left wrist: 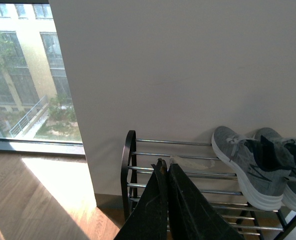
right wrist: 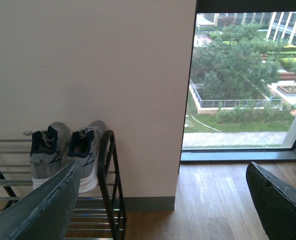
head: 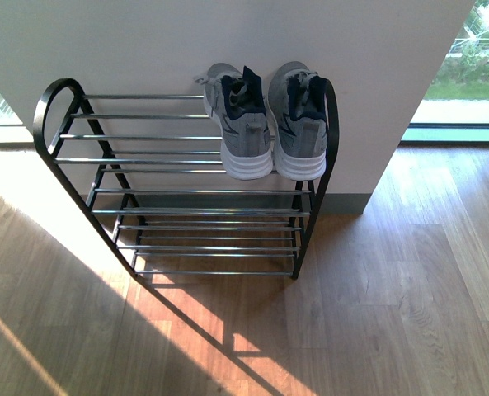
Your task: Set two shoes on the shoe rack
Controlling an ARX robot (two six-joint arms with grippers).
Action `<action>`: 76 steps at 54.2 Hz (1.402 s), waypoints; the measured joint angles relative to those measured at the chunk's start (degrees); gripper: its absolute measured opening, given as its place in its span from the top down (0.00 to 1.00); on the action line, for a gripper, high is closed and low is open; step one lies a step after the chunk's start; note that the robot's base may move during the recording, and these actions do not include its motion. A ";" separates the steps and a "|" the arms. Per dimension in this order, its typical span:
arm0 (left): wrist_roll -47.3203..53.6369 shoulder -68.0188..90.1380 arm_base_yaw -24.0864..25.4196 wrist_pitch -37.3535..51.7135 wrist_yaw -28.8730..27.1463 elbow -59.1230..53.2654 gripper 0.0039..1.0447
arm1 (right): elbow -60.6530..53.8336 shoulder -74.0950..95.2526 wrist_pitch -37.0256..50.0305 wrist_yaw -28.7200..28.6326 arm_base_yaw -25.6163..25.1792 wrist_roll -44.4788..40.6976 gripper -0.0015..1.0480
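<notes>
Your front view, left to right: the black shoe rack (head: 63, 124) stands on the sunlit wooden floor (head: 409, 289), backed against a pale wall (head: 145, 41), and fills the left and centre of the frame. Its shadow stretches toward the lower edge. On the top tier, just right of centre, the first grey sneaker (head: 244, 124) sits on the silver rods. The second grey sneaker (head: 300, 124) lies just beside it at the rack's right end, close against the black end loop. Both show navy collars and thick white soles. A window (head: 475, 58) with greenery beyond takes the upper right corner. Neither of your arms shows here.

Your left wrist camera has the left gripper (left wrist: 165, 162) in front of the rack (left wrist: 129, 165), its dark fingers (left wrist: 148, 210) pressed together with nothing between them. Both sneakers (left wrist: 247, 165) rest at the rack's far end.

Your right wrist camera has the right gripper (right wrist: 162, 167) spread wide and empty. One finger (right wrist: 43, 205) overlaps the rack (right wrist: 110, 180) and the pair (right wrist: 48, 150) on it, and the other sits before the floor under a large window (right wrist: 247, 75).
</notes>
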 joint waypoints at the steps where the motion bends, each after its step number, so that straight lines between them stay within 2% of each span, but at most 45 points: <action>1: 0.02 -0.63 0.00 -0.44 0.13 -0.24 0.99 | 0.00 0.00 0.00 0.00 0.00 0.00 0.09; 7: 0.02 -5.27 0.00 -3.76 0.15 -1.55 0.99 | 0.00 0.00 0.00 0.00 0.00 -0.02 0.09; 14: 0.04 -7.21 0.00 -3.23 0.17 -3.50 0.99 | 0.00 0.00 0.00 0.00 0.00 0.00 0.09; 37: 0.04 -20.94 0.00 -16.26 0.17 -3.52 0.99 | 0.00 0.00 0.00 0.00 0.00 -0.02 0.09; 64: 0.04 -29.07 0.00 -24.35 0.17 -3.52 0.99 | 0.00 0.00 0.00 0.00 0.00 -0.02 0.09; 69: 0.04 -35.01 0.00 -32.39 0.17 -3.50 0.99 | 0.00 0.00 0.00 0.00 0.00 0.00 0.09; 76: 0.04 -38.01 0.00 -34.10 0.15 -3.50 0.99 | 0.00 0.00 0.00 0.02 0.00 -0.02 0.09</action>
